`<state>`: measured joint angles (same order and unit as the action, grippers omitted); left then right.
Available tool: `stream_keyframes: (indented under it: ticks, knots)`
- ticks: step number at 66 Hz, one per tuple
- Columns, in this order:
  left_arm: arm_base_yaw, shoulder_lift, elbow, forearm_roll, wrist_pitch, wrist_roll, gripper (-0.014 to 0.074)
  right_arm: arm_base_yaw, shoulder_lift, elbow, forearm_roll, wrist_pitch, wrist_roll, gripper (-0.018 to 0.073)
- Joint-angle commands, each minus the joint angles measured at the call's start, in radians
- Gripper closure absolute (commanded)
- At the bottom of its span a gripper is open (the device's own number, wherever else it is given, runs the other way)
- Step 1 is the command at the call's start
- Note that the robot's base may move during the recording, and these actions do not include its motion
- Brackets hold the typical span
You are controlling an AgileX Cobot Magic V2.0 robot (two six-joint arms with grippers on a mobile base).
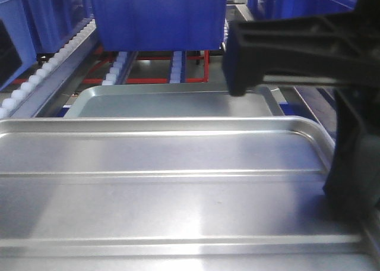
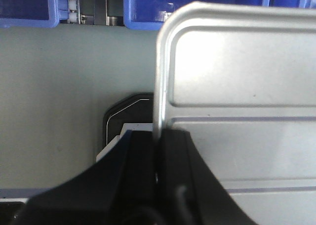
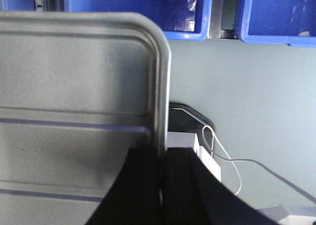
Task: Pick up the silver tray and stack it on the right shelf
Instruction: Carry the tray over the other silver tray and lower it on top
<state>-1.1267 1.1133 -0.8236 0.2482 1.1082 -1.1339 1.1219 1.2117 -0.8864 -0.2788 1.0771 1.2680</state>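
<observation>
The silver tray [image 1: 166,182] fills the near half of the front view, level, with two long ridges across its floor. It also shows in the left wrist view [image 2: 237,87] and the right wrist view [image 3: 74,87]. My left gripper [image 2: 158,136] is shut on the tray's left rim. My right gripper [image 3: 162,153] is shut on its right rim and shows as a dark block at the tray's right edge [image 1: 344,176]. The right shelf [image 1: 116,72], with white rollers and red crossbars, lies just beyond the tray.
A duller grey tray [image 1: 172,101] with a plain floor lies on the shelf just behind the silver tray. A blue bin [image 1: 157,15] stands behind it, with more blue bins at both sides. My right arm [image 1: 297,51] crosses the upper right.
</observation>
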Motion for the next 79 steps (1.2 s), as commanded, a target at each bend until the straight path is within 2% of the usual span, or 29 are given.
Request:
stream_keyframes:
  ticks: [1,21,35,48,56,67,75,79]
  knots:
    - [-0.003,-0.018,-0.021,0.060,0.086,0.016,0.0694,-0.015,-0.025,-0.018,-0.074,0.111,-0.028,0.0496]
    - [-0.003,0.038,-0.056,0.055,0.109,-0.012,0.0687,-0.031,-0.025,-0.018,-0.072,0.059,-0.043,0.0496]
    - [-0.003,0.158,-0.181,0.093,0.127,-0.002,0.0687,-0.101,-0.030,-0.018,-0.050,0.047,-0.120,0.0496]
    - [0.001,0.164,-0.192,0.110,0.079,0.016,0.0687,-0.177,-0.036,-0.021,-0.047,-0.024,-0.194,0.0496]
    - [0.051,0.164,-0.192,0.106,0.032,0.054,0.0687,-0.222,-0.035,-0.022,-0.047,-0.063,-0.227,0.0496]
    - [0.179,0.164,-0.192,0.074,-0.053,0.136,0.0687,-0.276,-0.033,-0.022,-0.047,-0.126,-0.264,0.0496]
    - [0.274,0.164,-0.192,0.032,-0.109,0.253,0.0687,-0.332,-0.008,-0.031,-0.047,-0.202,-0.284,0.0496]
    - [0.303,0.164,-0.192,0.029,-0.133,0.281,0.0687,-0.363,0.021,-0.050,-0.047,-0.208,-0.303,0.0496]
